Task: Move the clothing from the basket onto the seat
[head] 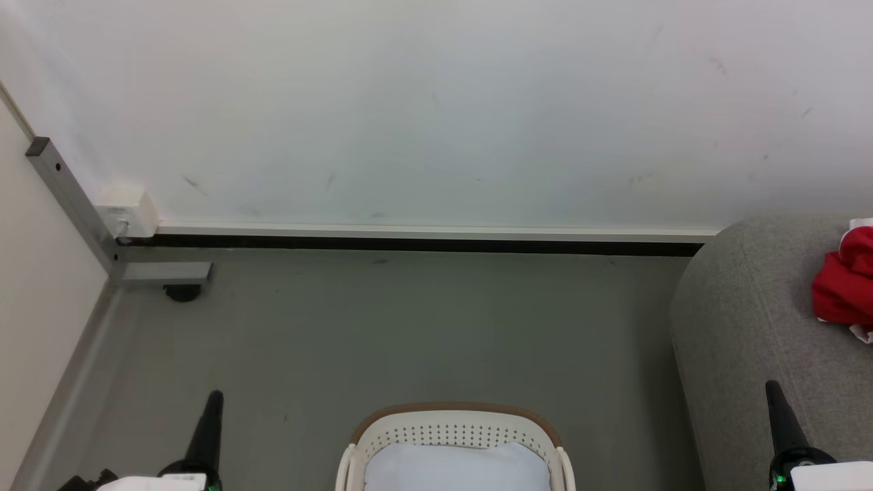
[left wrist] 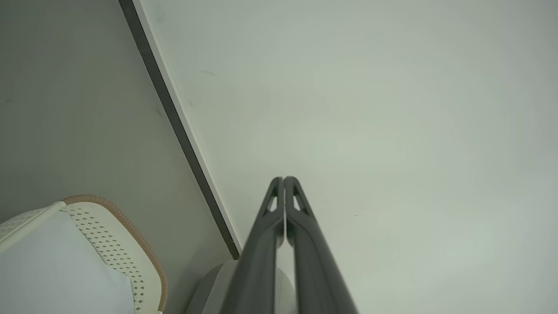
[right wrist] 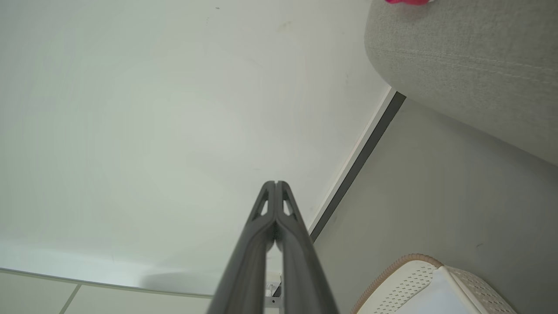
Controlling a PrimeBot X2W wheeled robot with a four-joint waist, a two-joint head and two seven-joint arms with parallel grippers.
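The left gripper (left wrist: 284, 179) has its two long dark fingers pressed together from the tips down, with nothing between them. The right gripper (right wrist: 275, 183) matches it, its slim dark fingers together and empty. In the head view both point up, the left one over bare floor at the lower left, the right one at the lower right against the front edge of the seat.

Between them, at the bottom middle, stands the cream-white perforated plastic basket (head: 453, 411) with a brown rim band and rounded corners, apart from both grippers. The part of its inside that shows is a smooth, pale bluish-white surface.

To the right is the large light grey woven-fabric seat (head: 743, 327), rounded at its end. On its top, at the picture's right edge, lies the bright red soft clothing (head: 842, 286) in a crumpled heap with white bits at its top and bottom, well apart from the basket.

Beyond is a dull grey floor (head: 409, 320), a dark skirting strip (head: 409, 243) and a plain white wall (head: 436, 102). A grey metal post (head: 68, 198) with a small white box (head: 128, 211) stands in the left corner.
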